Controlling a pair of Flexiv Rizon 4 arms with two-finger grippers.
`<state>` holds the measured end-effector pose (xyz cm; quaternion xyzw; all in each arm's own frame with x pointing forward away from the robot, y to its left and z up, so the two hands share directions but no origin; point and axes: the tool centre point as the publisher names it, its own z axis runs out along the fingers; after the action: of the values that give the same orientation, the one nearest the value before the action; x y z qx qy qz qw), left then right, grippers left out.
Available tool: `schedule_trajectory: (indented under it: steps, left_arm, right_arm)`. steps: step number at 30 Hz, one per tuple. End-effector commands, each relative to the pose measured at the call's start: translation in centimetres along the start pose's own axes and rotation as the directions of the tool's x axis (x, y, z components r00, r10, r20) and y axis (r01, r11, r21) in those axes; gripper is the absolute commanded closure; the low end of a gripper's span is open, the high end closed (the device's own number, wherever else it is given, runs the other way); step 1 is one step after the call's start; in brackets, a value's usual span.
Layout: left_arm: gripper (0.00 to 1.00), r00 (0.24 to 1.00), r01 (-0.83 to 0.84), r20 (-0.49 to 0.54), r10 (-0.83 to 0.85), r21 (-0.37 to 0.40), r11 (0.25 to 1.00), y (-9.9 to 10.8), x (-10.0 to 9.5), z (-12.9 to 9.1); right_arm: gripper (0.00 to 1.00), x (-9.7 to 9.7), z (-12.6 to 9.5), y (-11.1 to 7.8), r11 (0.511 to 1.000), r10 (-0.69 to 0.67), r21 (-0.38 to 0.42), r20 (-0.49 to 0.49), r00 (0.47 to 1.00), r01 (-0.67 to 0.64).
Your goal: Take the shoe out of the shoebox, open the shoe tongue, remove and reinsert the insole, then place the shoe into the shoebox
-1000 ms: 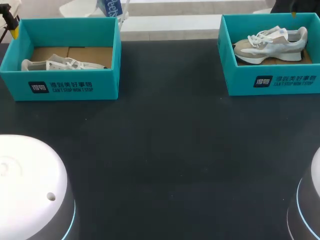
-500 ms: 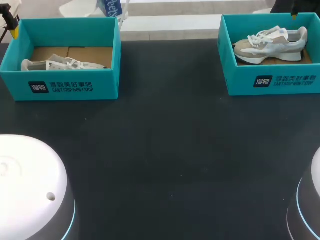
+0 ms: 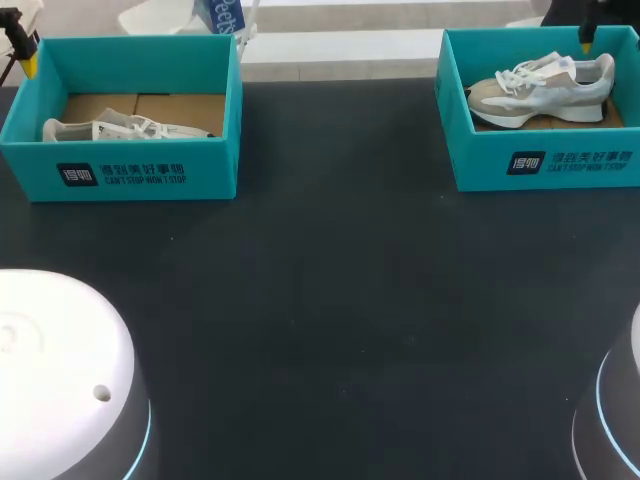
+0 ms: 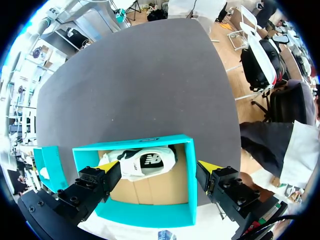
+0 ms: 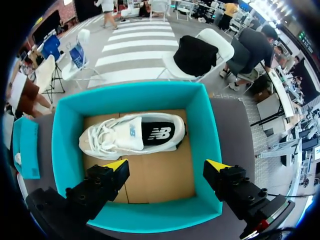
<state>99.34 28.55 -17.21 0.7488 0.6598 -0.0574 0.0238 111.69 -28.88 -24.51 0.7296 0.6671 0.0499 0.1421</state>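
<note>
Dark table carries two open teal boxes: left shoebox at 10 o'clock in the head view, right shoebox at 2 o'clock, well apart. Each holds one pale sneaker on a brown cardboard floor. Left shoe lies low against the box wall nearest the robot, long axis running 9 to 3 o'clock. Right shoe stands on its sole, filling most of its box, also running 9 to 3 o'clock, laces toward the 9 o'clock half. Left gripper hangs above the left shoebox, fingers spread wide with nothing between them; in its wrist view the shoe lies just ahead of the yellow tips, logo side up, against one wall, bare cardboard under the gap. Right gripper hangs above the right shoebox, fingers likewise spread wide and touching nothing; the right shoe lies ahead of the tips, opening up, bare cardboard beneath the gap. In the head view only a yellow tip of each gripper shows, at the far edge of its box. Both shoes sit inside their boxes.
</note>
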Motion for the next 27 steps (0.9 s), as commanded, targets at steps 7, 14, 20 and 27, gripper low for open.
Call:
schedule_trajectory:
  steps: [7, 14, 20, 27]
  left_arm:
    - [0.0, 1.0, 0.0, -0.003, 0.0, -0.002, 1.0, -0.1, 0.0, 0.0]
    - [0.0, 1.0, 0.0, -0.003, 0.0, -0.002, 1.0, -0.1, 0.0, 0.0]
    - [0.0, 1.0, 0.0, -0.003, 0.0, -0.002, 1.0, -0.1, 0.0, 0.0]
    - [0.0, 1.0, 0.0, -0.003, 0.0, -0.002, 1.0, -0.1, 0.0, 0.0]
  right_arm:
    - [0.0, 0.2, 3.1, 3.9, 0.995, -0.022, 0.094, -0.027, 0.999, 0.025]
    - [0.31, -0.3, 4.9, 3.6, 0.992, -0.004, 0.129, 0.003, 1.0, 0.004]
    - [0.36, -1.3, 5.9, 3.2, 0.986, -0.037, 0.165, 0.007, 0.999, 0.036]
    - [0.44, -2.3, 6.3, 2.9, 0.98, -0.056, 0.191, -0.009, 0.998, 0.057]
